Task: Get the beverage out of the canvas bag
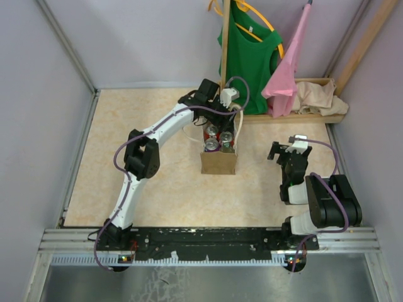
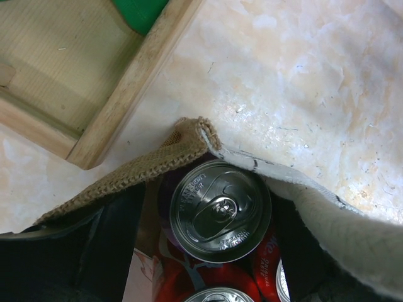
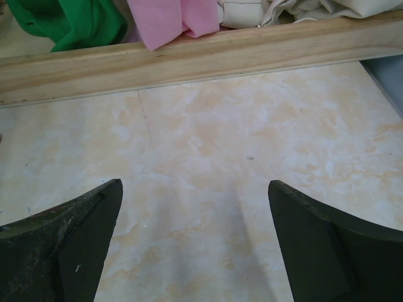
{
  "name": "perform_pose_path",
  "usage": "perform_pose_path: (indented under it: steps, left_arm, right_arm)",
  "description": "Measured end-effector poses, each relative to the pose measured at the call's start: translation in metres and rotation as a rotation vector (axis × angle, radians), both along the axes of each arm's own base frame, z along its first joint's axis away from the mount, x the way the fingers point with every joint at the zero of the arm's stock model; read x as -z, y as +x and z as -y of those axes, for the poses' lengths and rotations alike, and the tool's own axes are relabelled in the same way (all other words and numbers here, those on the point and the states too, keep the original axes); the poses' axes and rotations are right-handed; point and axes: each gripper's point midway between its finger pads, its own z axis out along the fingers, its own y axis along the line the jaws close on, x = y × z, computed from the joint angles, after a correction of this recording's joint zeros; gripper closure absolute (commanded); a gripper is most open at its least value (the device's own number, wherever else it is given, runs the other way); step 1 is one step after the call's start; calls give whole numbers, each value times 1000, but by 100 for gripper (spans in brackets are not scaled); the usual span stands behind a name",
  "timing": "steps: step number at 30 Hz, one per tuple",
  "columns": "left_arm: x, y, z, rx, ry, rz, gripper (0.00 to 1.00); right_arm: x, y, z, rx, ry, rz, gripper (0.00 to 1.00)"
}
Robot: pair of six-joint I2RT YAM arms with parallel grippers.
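Reaching into canvas bag [image 1: 218, 162] mid-surface [image 1: 126, 138], left claw [image 1: 213, 123] spread either side of rear beverage can [image 2: 220, 211], other cans [image 1: 227, 138] packed alongside, bag rim hugging it, wooden rack base [image 1: 296, 118] just behind, right claw [image 3: 195, 245] spread, well apart over surface.

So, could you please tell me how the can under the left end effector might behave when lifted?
The can looks sealed, with its tab flat, so it is probably rigid and heavy for its size. Its round, glossy side may slip. The canvas bag has a soft rim hugging the can, so the bag might drag upward or tip.
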Motion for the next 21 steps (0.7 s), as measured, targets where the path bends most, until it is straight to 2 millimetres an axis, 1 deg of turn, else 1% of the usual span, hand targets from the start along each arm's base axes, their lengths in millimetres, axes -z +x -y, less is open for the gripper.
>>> perform_pose_path:
  steps: [4, 5, 6, 12, 17, 19, 21]
  left_arm:
    - [1, 0, -1, -4, 4, 1, 11]
    - [2, 0, -1, -5, 5, 2, 4]
    - [2, 1, -1, -5, 5, 2, 1]
    - [7, 3, -3, -29, 18, 7, 2]
    - [8, 2, -5, -43, 22, 12, 15]
    - [8, 1, -5, -48, 23, 10, 27]
    - [9, -1, -5, -52, 24, 5, 48]
  right_arm:
    - [0, 0, 0, 0, 0, 0, 1]
    - [0, 0, 0, 0, 0, 0, 1]
    - [0, 0, 0, 0, 0, 0, 1]
    - [0, 0, 0, 0, 0, 0, 1]
    - [0, 0, 0, 0, 0, 0, 1]
    - [0, 0, 0, 0, 0, 0, 1]
    - [0, 0, 0, 0, 0, 0, 1]
